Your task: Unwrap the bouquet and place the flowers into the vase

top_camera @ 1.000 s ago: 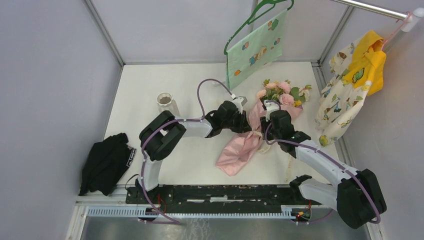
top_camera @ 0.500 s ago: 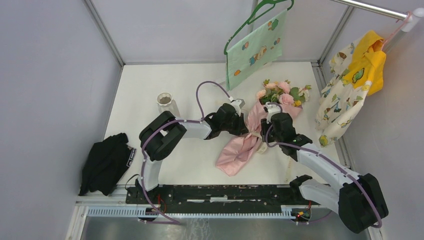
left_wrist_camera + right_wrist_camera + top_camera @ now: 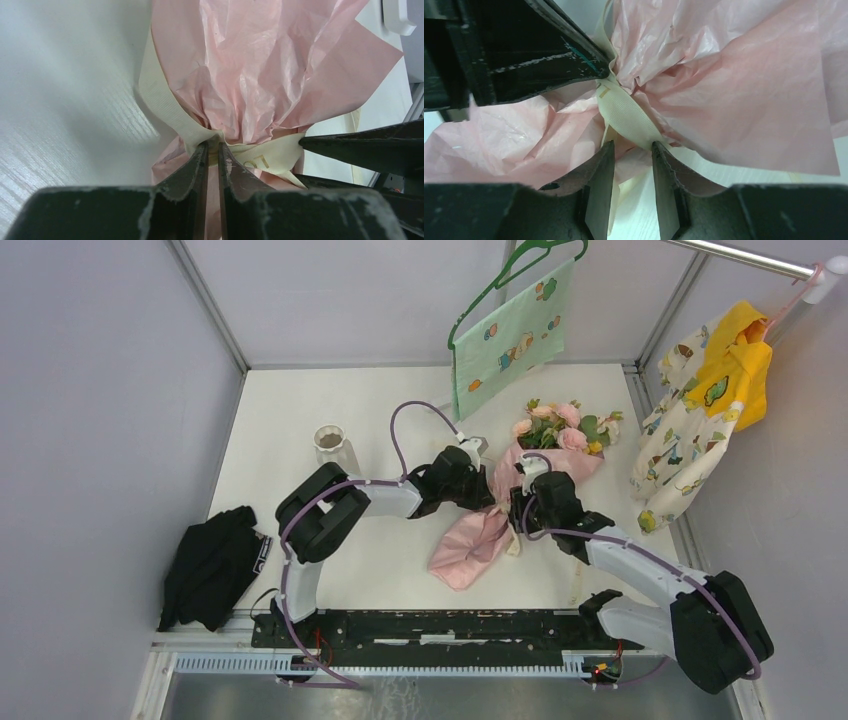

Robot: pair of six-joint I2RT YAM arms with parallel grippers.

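Top external view: bouquet (image 3: 478,538) lay on table (image 3: 290,410) right of centre, flowers (image 3: 560,425) at its far end. Vase (image 3: 330,443) stood upright, well apart to the left. Both arms met at bouquet's tied waist. L gripper (image 3: 213,148) was nearly closed, tips pinching cream ribbon (image 3: 162,105) at the knot. R gripper (image 3: 631,147) stood partly open astride ribbon & pink paper (image 3: 749,85); couldn't tell if it gripped.

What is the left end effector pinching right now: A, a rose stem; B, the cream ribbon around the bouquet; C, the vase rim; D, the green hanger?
B: in the left wrist view the left end effector is closed on the cream ribbon cinching the bouquet.
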